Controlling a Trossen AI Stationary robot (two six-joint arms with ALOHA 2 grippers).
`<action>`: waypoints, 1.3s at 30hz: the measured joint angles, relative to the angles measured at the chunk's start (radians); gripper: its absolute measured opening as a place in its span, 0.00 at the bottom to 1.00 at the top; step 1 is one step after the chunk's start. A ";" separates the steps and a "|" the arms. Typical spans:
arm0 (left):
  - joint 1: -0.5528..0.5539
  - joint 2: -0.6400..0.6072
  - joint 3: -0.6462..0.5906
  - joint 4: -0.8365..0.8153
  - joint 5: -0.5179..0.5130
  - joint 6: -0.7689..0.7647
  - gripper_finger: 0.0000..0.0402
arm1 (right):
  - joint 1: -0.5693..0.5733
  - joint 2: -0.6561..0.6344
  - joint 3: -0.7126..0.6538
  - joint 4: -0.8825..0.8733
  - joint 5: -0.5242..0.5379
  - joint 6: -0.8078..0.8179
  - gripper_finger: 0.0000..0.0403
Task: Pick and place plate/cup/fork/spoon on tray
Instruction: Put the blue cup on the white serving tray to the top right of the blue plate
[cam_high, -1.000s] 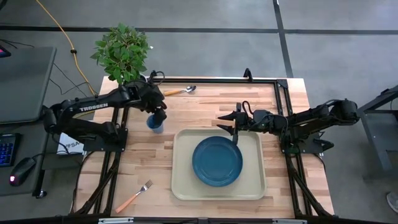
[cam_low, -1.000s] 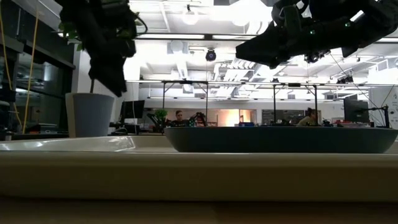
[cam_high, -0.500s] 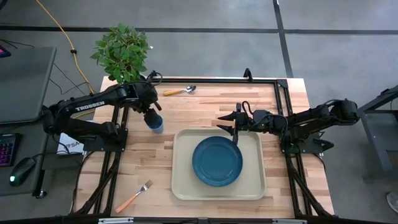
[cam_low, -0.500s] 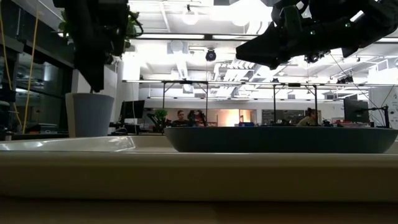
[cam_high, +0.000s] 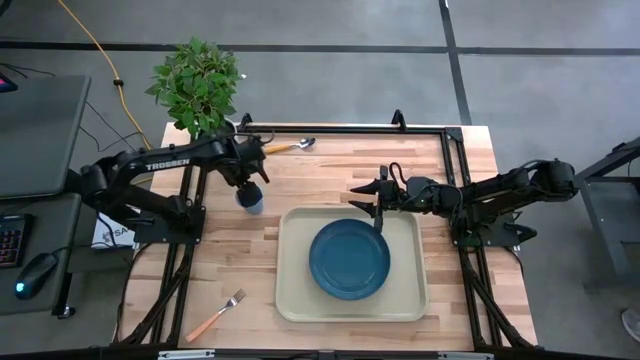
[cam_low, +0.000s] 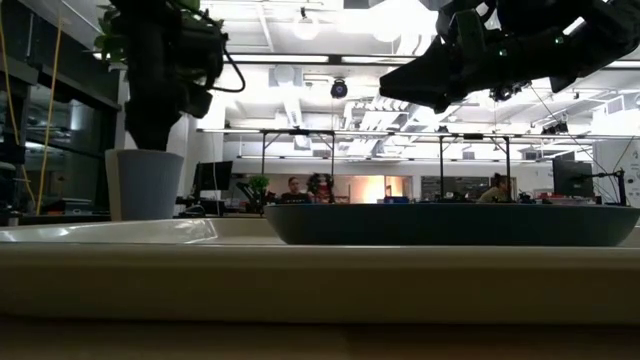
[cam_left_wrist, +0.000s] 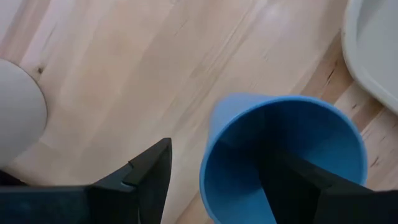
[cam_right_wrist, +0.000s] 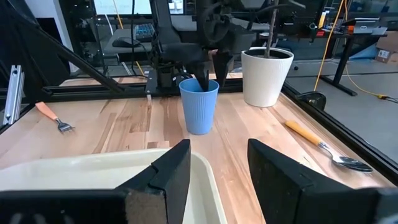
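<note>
Left gripper (cam_high: 251, 186): open astride the wall of the cup (cam_high: 250, 200), one finger inside the rim, one outside, on the table (cam_high: 330, 165) just left of the tray (cam_high: 405, 300). Right gripper (cam_high: 363, 197): released, fingers apart, over the tray's far edge. Plate (cam_high: 349, 259): centred on tray. Spoon (cam_high: 290, 146): far edge. Fork (cam_high: 215, 316): near-left corner. Potted plant (cam_high: 197, 82): far-left corner.
</note>
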 joint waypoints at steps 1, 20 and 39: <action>0.000 0.005 0.000 0.000 0.001 -0.003 0.53 | 0.000 0.000 0.000 0.000 0.000 0.000 0.37; -0.001 0.074 0.000 -0.015 0.041 -0.031 0.20 | 0.000 0.000 0.000 0.000 0.002 -0.002 0.37; -0.170 0.025 0.200 0.002 -0.016 -0.040 0.00 | 0.072 -0.147 0.000 0.043 -0.008 -0.107 0.37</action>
